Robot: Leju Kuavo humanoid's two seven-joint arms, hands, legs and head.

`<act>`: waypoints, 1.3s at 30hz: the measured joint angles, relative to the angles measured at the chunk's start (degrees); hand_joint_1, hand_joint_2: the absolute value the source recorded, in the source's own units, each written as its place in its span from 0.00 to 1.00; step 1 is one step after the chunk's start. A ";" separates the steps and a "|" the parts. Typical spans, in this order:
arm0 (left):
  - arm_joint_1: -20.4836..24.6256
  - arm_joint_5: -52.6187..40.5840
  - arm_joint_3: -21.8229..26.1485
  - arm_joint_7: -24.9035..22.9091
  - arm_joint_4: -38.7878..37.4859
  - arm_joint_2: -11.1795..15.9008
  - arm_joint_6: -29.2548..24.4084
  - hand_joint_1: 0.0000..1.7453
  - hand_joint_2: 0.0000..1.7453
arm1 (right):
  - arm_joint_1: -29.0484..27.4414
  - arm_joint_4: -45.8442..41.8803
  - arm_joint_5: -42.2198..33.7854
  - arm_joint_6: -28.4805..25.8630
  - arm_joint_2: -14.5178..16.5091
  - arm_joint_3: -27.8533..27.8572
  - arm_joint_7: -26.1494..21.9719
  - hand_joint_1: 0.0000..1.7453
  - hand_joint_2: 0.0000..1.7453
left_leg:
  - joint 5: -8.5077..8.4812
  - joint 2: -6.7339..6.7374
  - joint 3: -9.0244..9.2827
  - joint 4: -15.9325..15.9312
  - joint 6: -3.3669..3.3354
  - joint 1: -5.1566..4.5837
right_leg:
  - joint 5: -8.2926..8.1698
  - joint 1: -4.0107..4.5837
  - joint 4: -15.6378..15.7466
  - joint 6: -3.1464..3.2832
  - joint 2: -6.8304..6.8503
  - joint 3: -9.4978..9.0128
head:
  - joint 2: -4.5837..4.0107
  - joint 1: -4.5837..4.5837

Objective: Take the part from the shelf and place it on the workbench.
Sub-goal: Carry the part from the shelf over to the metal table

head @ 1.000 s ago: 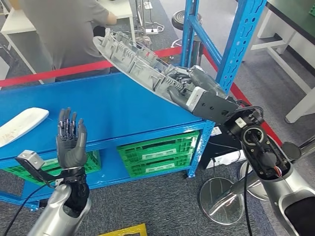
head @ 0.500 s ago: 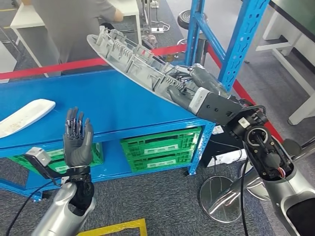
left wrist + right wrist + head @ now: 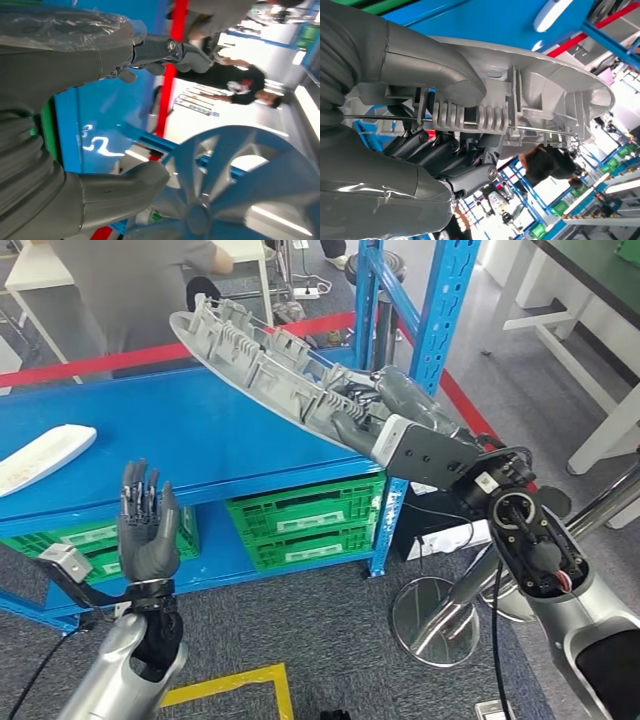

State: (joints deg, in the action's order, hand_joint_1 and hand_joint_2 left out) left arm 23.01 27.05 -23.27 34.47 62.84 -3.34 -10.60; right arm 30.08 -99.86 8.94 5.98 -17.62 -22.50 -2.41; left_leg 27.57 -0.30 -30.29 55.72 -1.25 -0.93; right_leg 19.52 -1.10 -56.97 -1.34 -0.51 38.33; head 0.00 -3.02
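My right hand (image 3: 373, 420) grips one end of a long grey ribbed plastic part (image 3: 256, 365), held tilted in the air above the blue shelf (image 3: 226, 450). The right wrist view shows the thumb (image 3: 433, 70) pressed on the part (image 3: 531, 95), with the dark fingers (image 3: 444, 160) curled under it. In front of the shelf's edge my left hand (image 3: 146, 525) is raised, fingers pointing up and spread, holding nothing; the left wrist view shows its thumb (image 3: 120, 192) and fingers (image 3: 166, 50) apart.
A white part (image 3: 41, 458) lies on the shelf at the left. Green crates (image 3: 302, 525) sit on the lower level. Blue uprights (image 3: 441, 320) stand to the right, a person (image 3: 136, 285) behind red tape (image 3: 90, 365), and a barrier post's base (image 3: 434, 620) on the floor.
The whole view has shifted as the camera moved. My right hand still holds the grey part above the shelf, and my left hand stays raised with its fingers spread.
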 joint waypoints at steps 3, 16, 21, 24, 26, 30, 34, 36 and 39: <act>0.13 0.06 -0.01 0.00 -0.01 0.02 0.11 0.00 1.00 | -0.04 0.02 0.00 -0.04 0.00 -0.01 -0.04 1.00 1.00 | -2.11 0.12 -0.65 -1.21 -0.69 -0.07 | -0.92 -0.21 0.84 -1.14 0.04 0.41 | 0.00 0.10; 0.01 0.12 -0.07 -0.05 -0.11 -0.24 0.15 0.00 1.00 | -0.02 0.03 0.00 -0.05 -0.04 -0.04 -0.17 1.00 1.00 | -9.83 0.32 -8.32 -1.18 0.72 0.54 | 9.00 0.08 0.33 -1.73 -0.09 -9.72 | 0.00 -1.58; -0.07 0.16 -0.09 -0.07 -0.13 -0.04 0.15 0.00 1.00 | 0.24 0.07 0.00 -0.04 -0.03 -0.22 -0.21 1.00 1.00 | -3.57 0.23 -11.39 4.88 2.31 0.92 | 6.12 -0.22 0.50 0.94 0.26 -6.62 | 0.00 -0.42; -0.07 0.23 -0.10 -0.05 -0.22 0.07 0.17 0.00 1.00 | 0.25 0.08 0.00 -0.01 -0.03 -0.28 -0.24 1.00 1.00 | 2.62 0.23 -13.80 16.46 2.77 1.08 | 3.97 -0.10 0.45 1.20 0.27 -3.82 | 0.00 -0.01; -0.05 0.32 -0.11 -0.04 -0.36 0.13 0.20 0.00 1.00 | 0.25 0.10 0.00 0.01 -0.04 -0.29 -0.31 1.00 1.00 | 0.68 0.21 -11.78 17.25 2.43 1.08 | 2.60 0.09 0.42 1.15 0.21 -2.09 | 0.00 0.05; 0.50 0.40 -0.13 0.13 -0.44 0.13 0.21 0.00 1.00 | 0.29 0.09 0.00 0.01 -0.04 -0.27 -0.49 1.00 1.00 | -0.29 0.03 0.11 1.83 0.38 0.23 | 0.23 0.27 0.61 0.44 0.16 -0.23 | 0.00 0.01; 0.53 0.56 -0.15 0.25 -0.44 0.14 0.03 0.00 1.00 | 0.25 0.12 0.00 0.02 -0.10 -0.26 -0.59 1.00 1.00 | -1.65 0.29 1.17 -2.81 -0.65 -0.01 | -0.80 -0.18 1.38 -1.01 0.25 0.45 | 0.00 0.20; 0.39 0.63 -0.17 0.20 -0.44 0.04 -0.13 0.00 1.00 | 0.32 0.13 0.00 0.03 -0.17 -0.30 -0.66 1.00 1.00 | -3.24 0.62 0.26 -3.66 -1.11 0.35 | 3.71 -0.05 -2.67 -1.29 0.22 1.92 | 0.00 -0.07; 0.10 0.65 -0.18 0.08 -0.45 -0.02 -0.54 0.00 1.00 | 0.39 0.17 -0.18 0.07 -0.21 -0.48 -0.70 1.00 1.00 | -5.04 0.65 -1.99 -3.55 -1.17 0.39 | 10.19 -0.06 -13.61 -1.76 0.27 3.85 | 0.00 -0.59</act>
State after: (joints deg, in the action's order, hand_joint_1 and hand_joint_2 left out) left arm 23.11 27.70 -23.45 34.54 62.39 -3.36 -11.14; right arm 30.47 -99.69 8.76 6.04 -17.82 -22.98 -3.11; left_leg 22.54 0.35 -32.29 52.17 -2.42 -0.54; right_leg 29.71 -1.16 -70.58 -3.11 -0.24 42.18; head 0.00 -3.61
